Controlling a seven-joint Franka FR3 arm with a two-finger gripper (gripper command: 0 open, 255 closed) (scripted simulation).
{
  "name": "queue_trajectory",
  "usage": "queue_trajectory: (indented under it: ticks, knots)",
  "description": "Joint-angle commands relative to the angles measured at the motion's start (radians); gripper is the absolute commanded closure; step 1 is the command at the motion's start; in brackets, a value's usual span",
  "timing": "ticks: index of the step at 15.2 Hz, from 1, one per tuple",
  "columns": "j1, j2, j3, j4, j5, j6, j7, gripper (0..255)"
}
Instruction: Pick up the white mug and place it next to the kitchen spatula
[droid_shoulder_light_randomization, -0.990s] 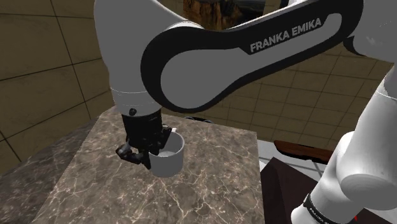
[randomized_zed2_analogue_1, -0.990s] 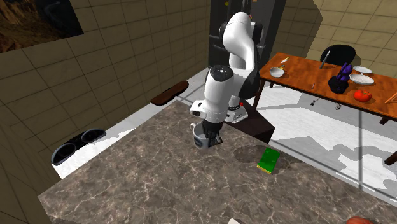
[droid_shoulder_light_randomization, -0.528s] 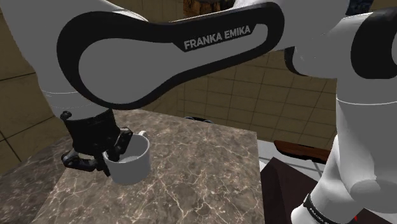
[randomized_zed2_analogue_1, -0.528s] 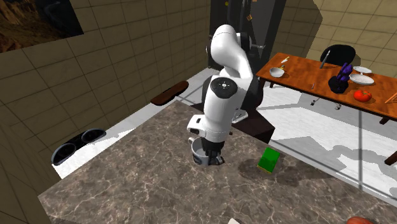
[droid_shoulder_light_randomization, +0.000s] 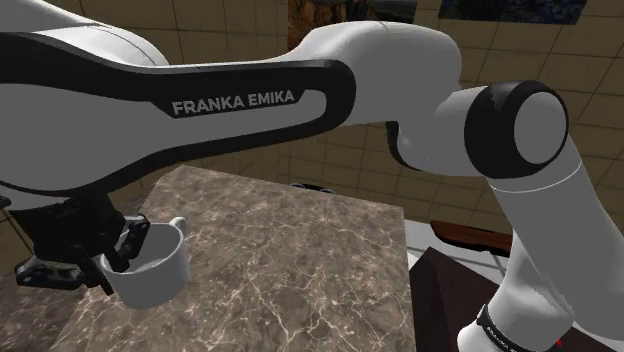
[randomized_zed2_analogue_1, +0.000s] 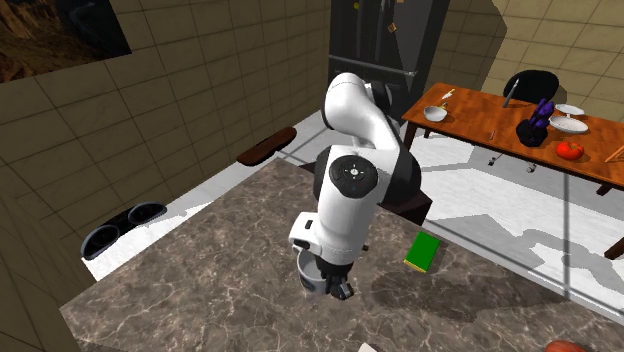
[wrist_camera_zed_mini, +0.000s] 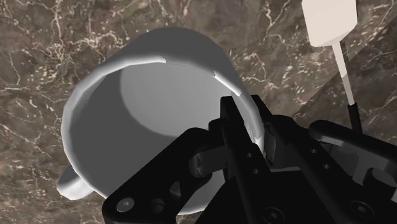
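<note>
Shoulder view: one empty white mug (droid_shoulder_light_randomization: 150, 268), wall clamped by the tool (droid_shoulder_light_randomization: 118, 255), over the tabletop's (droid_shoulder_light_randomization: 300, 250) 8 o'clock edge; wrist view: one spatula (wrist_camera_zed_mini: 327, 22).

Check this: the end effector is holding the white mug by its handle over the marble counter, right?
Not by the handle. In the wrist view the end effector clamps the wall of the white mug, the handle sticking out free, over the marble counter.

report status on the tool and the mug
Tool shut on white mug rim, one finger inside. Mug held above marble counter. Path to spatula bare marble, nothing in the way.
</note>
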Motion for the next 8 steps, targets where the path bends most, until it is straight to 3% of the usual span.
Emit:
queue_trajectory:
  ticks: [1,8]
  knots:
    - [-0.001,0.007,-0.002,-0.016,-0.004,0.022,0.006,255]
    - [-0.03,0.005,-0.003,-0.122,-0.008,0.116,0.025,255]
